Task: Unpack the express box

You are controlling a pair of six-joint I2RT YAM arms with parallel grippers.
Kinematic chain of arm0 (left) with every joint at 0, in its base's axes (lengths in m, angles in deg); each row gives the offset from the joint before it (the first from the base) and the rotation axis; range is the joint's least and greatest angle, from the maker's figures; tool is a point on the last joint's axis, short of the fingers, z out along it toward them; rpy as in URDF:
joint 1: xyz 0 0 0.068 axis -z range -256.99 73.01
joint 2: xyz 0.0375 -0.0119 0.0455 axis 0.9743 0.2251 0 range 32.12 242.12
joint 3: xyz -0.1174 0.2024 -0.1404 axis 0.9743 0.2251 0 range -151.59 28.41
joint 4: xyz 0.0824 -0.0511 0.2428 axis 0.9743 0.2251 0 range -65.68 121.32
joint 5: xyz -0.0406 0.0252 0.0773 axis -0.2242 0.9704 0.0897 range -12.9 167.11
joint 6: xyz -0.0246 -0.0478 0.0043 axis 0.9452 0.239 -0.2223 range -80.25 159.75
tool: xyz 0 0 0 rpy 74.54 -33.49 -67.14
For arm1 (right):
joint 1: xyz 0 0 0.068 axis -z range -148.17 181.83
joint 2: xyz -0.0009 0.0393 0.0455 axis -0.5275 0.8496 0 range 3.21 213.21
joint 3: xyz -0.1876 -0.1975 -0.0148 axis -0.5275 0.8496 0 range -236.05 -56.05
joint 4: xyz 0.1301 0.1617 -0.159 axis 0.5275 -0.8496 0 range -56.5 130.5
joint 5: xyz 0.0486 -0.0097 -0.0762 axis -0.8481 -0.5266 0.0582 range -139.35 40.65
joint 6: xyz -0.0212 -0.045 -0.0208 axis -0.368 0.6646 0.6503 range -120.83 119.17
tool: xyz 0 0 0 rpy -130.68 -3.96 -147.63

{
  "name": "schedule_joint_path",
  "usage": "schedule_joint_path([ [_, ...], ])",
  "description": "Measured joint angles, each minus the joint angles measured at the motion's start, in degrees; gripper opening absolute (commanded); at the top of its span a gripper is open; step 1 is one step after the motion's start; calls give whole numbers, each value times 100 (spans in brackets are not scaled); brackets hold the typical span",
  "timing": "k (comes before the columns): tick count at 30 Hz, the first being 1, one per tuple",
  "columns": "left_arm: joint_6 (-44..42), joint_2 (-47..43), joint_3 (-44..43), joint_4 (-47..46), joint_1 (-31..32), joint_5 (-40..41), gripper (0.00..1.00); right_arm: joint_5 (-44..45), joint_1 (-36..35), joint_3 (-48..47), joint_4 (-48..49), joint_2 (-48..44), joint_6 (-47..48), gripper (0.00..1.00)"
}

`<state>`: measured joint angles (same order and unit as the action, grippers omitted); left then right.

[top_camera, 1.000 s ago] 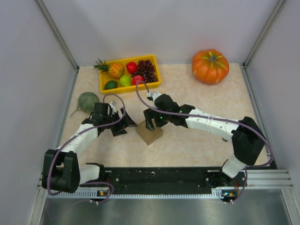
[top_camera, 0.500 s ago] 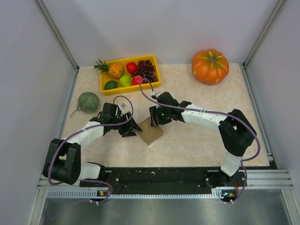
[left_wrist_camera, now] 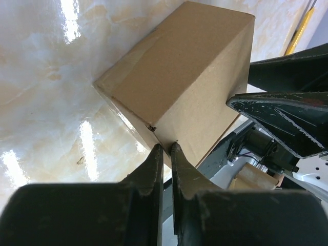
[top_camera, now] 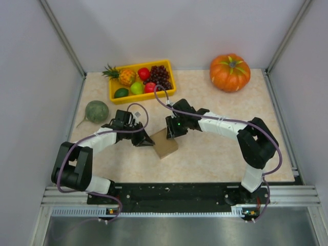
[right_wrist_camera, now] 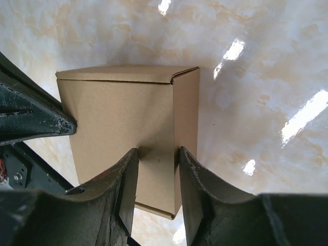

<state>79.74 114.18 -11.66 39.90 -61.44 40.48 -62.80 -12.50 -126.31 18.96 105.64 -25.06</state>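
We find the express box (top_camera: 165, 146) near the middle of the table (top_camera: 220, 154), well apart from every edge, with bare marble to its right and toward the arms' bases. The yellow tray (top_camera: 143, 96), pumpkin (top_camera: 230, 72) and green melon (top_camera: 96, 111) sit along the back and left. From above, both claws crowd the box. The left wrist view shows the left gripper (left_wrist_camera: 165, 149) clenched to a slit at the box's edge (whether cardboard is caught there, we cannot tell). The right wrist view shows the right gripper (right_wrist_camera: 158, 156) parted, tips against the cardboard wall.
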Motion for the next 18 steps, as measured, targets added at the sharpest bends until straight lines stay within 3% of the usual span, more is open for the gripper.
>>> schedule_joint_path([
  [18,-68,-22,146,-164,-98,48,12,-629,28,-105,-151,-584,-238,34],
])
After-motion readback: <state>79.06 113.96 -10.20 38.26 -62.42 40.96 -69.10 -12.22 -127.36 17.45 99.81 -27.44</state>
